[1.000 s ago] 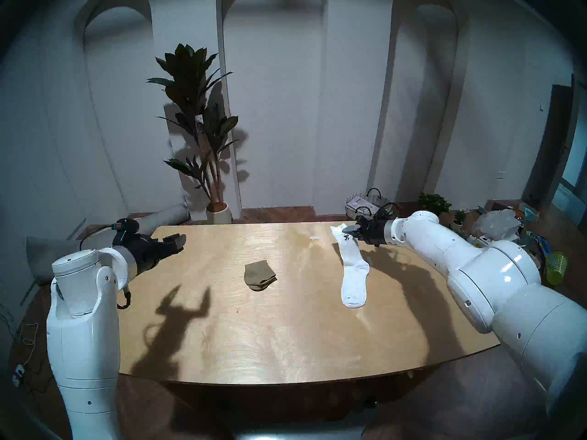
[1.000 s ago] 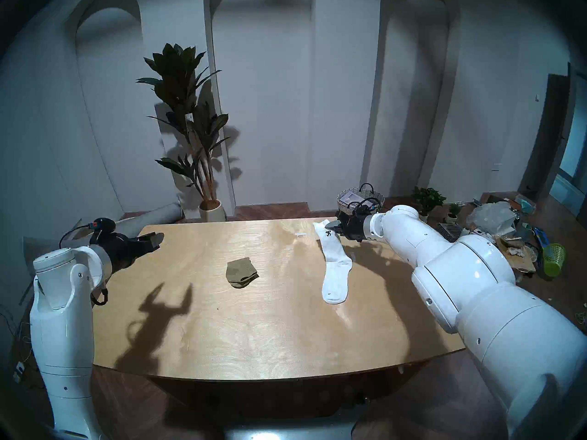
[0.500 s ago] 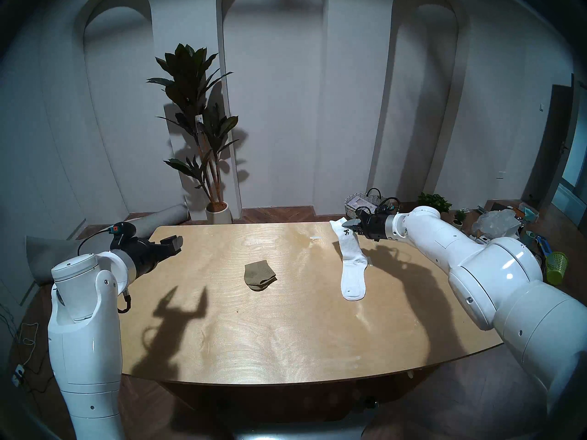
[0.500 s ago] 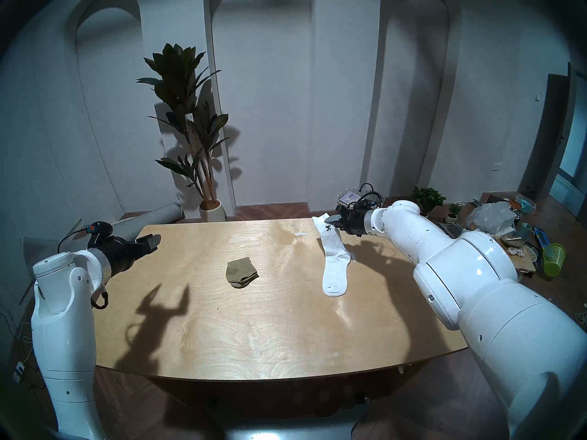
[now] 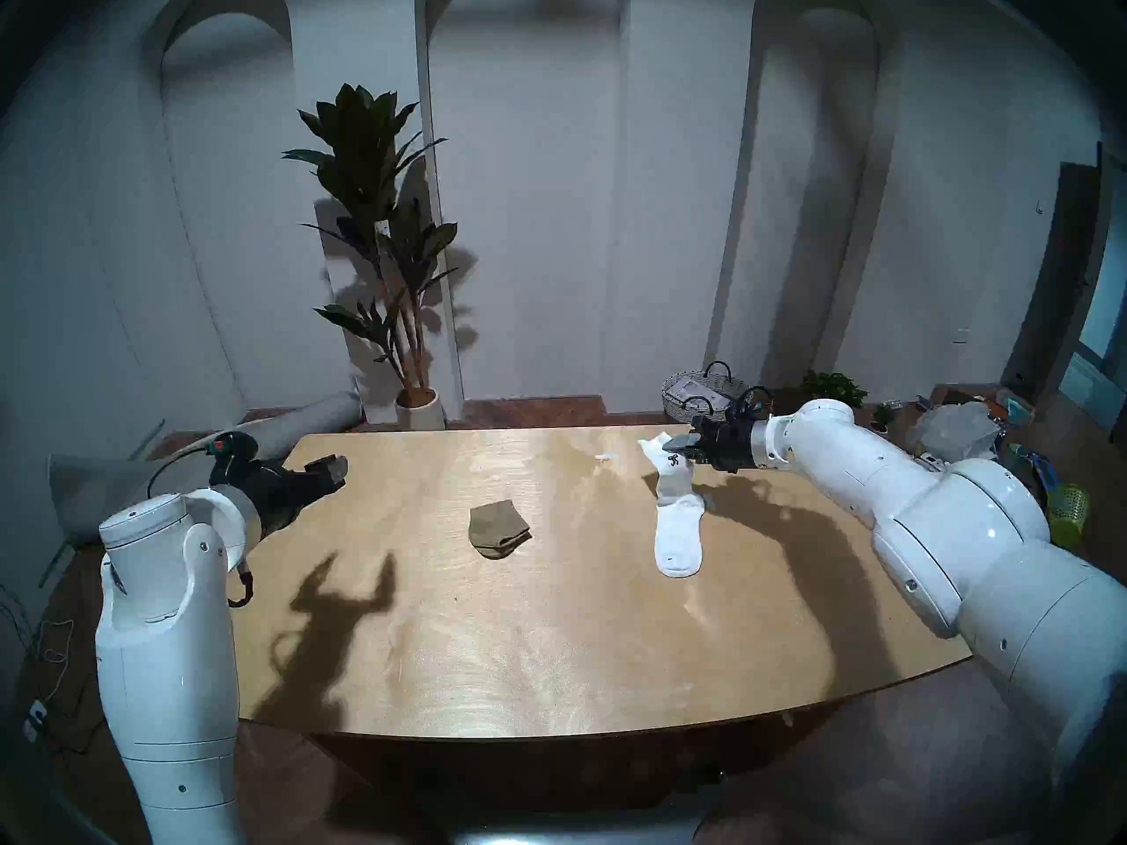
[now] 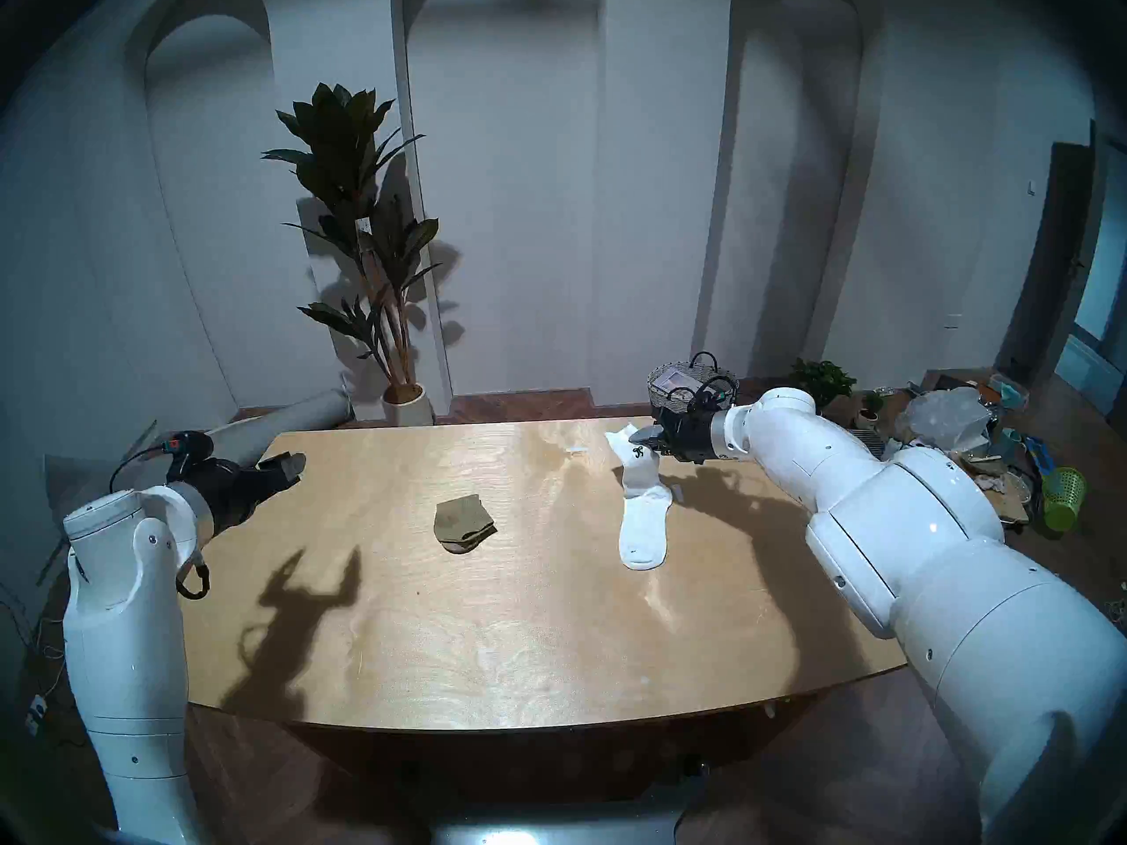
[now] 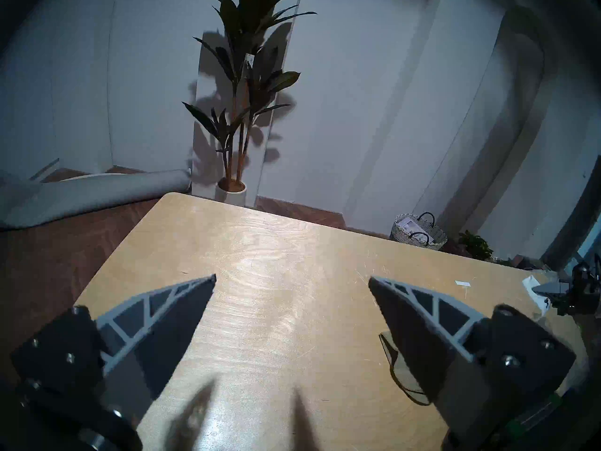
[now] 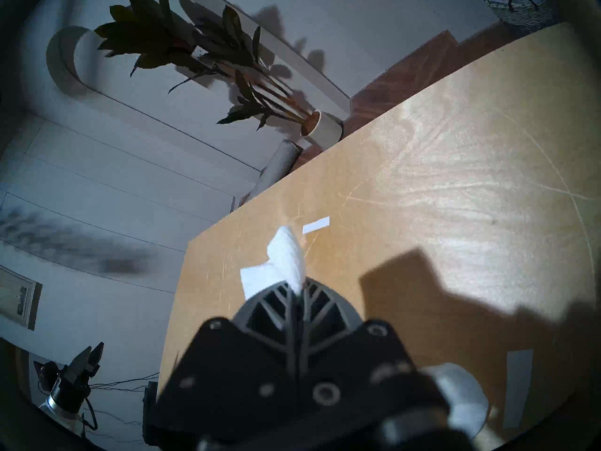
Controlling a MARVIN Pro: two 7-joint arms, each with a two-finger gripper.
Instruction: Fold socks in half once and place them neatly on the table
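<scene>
- hovering over the table's (image 5: 549, 642) far left corner, the left gripper (image 5: 329, 467) has its fingers spread wide and empty.
- olive-brown sock (image 5: 497, 528) lies folded near the table's middle, touched by nothing.
- white sock (image 5: 677, 530) has its foot flat on the table, its leg raised toward the far right.
- right gripper (image 5: 676, 442) is clamped on the white sock's cuff, fingers pressed together.

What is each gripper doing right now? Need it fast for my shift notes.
Left gripper: open, empty, above the table.
Right gripper: shut on the white sock, pinching its cuff end.
</scene>
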